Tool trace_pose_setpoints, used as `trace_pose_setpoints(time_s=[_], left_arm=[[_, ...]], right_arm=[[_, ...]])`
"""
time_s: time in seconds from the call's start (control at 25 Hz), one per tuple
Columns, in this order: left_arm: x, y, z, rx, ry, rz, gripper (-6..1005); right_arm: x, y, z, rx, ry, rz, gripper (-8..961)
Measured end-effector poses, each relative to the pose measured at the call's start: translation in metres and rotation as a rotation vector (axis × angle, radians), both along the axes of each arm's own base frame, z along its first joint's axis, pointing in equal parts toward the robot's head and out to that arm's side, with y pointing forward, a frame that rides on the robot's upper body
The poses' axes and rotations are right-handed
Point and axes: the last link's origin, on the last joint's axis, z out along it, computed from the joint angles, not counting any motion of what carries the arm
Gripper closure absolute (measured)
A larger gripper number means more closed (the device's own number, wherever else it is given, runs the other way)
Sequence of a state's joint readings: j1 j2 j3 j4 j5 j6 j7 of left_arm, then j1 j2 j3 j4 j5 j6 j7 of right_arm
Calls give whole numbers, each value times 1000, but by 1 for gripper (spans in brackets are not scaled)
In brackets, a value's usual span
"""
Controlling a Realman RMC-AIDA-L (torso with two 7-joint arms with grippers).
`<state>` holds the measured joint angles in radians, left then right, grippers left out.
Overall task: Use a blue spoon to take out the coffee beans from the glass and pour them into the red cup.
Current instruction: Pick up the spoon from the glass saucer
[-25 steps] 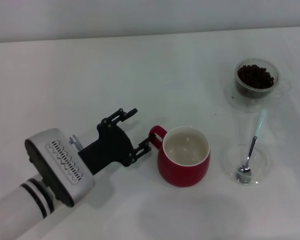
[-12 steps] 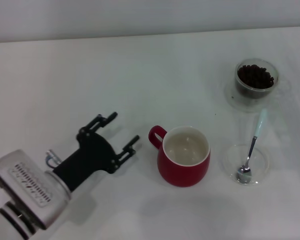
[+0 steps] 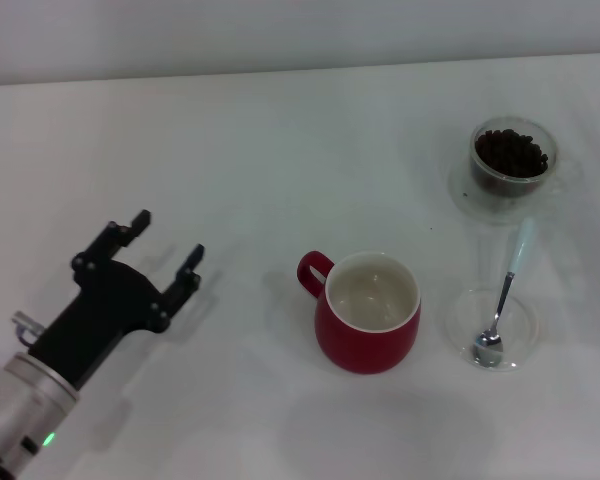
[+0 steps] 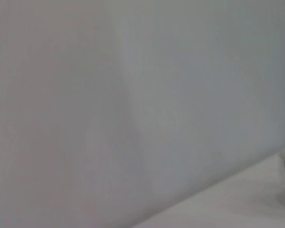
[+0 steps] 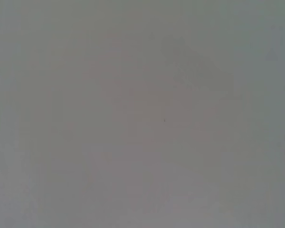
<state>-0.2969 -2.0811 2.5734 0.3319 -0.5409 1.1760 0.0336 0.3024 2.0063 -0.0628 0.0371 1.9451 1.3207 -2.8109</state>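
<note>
Step in hand, by my judgement: none of the scooping has begun. My left gripper [image 3: 165,245] hangs released, fingers spread and empty, over the near-left bench [image 3: 230,150], well apart from the red cup [image 3: 368,312]. My right gripper is not in view.

Next move calls for a grasp on the pale handle of the blue spoon [image 3: 501,300], likely by the right arm, since it lies on the right.

Containers:
- Red cup, centre: white inside, empty
- Glass [image 3: 510,158], far right: holds the coffee beans [image 3: 511,152]
- Shallow clear dish [image 3: 492,328], near right: holds the spoon bowl, handle over its far rim
</note>
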Motion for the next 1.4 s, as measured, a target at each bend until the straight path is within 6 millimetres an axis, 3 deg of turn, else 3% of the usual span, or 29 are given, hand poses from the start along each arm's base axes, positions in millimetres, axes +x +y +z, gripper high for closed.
trace_pose_setpoints(time_s=[0.72, 1.04, 1.4], left_arm=[[-24, 10, 38, 188, -127, 152, 312], [-41, 9, 61, 316, -190, 240, 313], [-59, 8, 76, 341, -210, 295, 315]], right_arm=[[4, -9, 3, 0, -2, 0, 83], [19, -27, 21, -17, 153, 22, 83], [26, -32, 42, -265, 368, 77, 83]])
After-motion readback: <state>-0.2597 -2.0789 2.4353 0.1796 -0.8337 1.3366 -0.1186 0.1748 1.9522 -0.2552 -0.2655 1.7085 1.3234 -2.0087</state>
